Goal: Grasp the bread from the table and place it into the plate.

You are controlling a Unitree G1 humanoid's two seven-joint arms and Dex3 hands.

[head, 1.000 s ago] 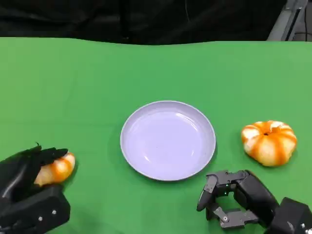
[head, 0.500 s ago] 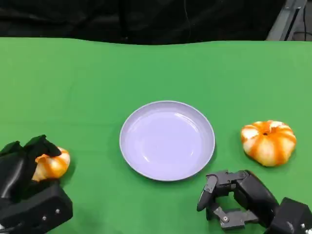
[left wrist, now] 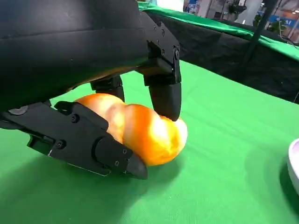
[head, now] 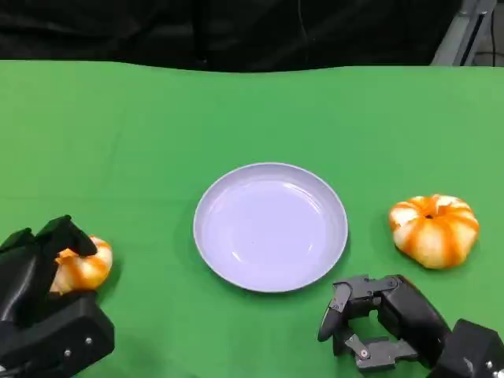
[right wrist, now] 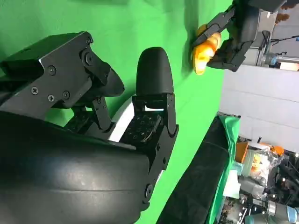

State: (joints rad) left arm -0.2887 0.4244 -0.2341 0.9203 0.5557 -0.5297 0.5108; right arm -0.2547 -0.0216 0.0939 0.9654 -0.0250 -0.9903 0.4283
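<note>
Closing around the bread (left wrist: 140, 126), the left hand's (head: 35, 272) fingers (left wrist: 164, 95) press on its top while a lower finger lies along its near side, so the orange-and-cream roll is clamped between them. In the left wrist view the bread's underside appears to sit on or just above the green table (head: 236, 110); I cannot tell whether it is lifted clear. In the head view the same bread (head: 83, 266) sits near the table's front left corner, with black fingertips curled over its left side and its right half bare. The right wrist view catches that hand from across the table, fingers wrapped on the roll (right wrist: 205, 49).

The right hand (head: 370, 323) rests low near the table's front edge, right of centre. Its fingers (head: 340, 307) are bent partway inward with gaps between them, and they hold nothing and touch nothing that can be seen.

A pale lilac plate (head: 270, 227) lies in the middle of the table, well apart from the held bread and just beyond the right hand's fingertips. A second bread (head: 435, 228), round with orange stripes, sits to the right of the plate, near the table's right edge, apart from both the plate and the right hand.
</note>
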